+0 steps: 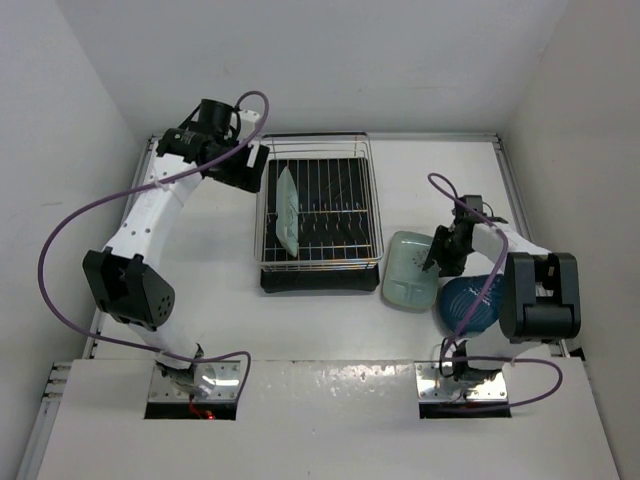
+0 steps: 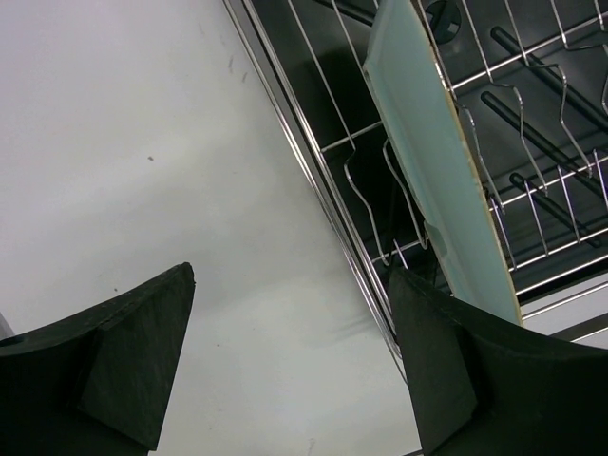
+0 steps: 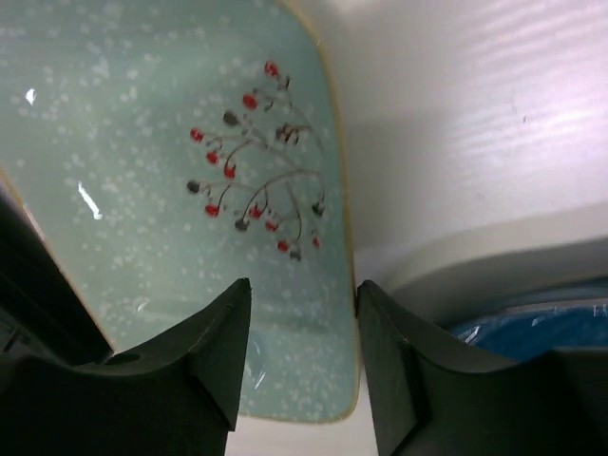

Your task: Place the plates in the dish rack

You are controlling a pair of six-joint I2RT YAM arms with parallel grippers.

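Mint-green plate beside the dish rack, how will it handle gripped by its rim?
Probably stiff: the mint-green plate holds a crisp rim. Likely slippery: its surface glints. Seemingly thin, so it could pivot in a rim pinch.

The dish rack [image 1: 372,205] sits at the middle of the white surface [image 1: 320,330], with one mint-green plate [image 1: 287,212] standing on edge in its left part. The left hand [image 1: 245,172] hovers at the upper left of the frame, just beside the rack's far left corner. Right of the rack a second mint-green plate [image 1: 405,275] lies flat, and a dark blue plate [image 1: 470,305] sits just beside it at the lower right. The right hand [image 1: 440,252] is down at that mint plate's right rim; whether it grips is unclear.
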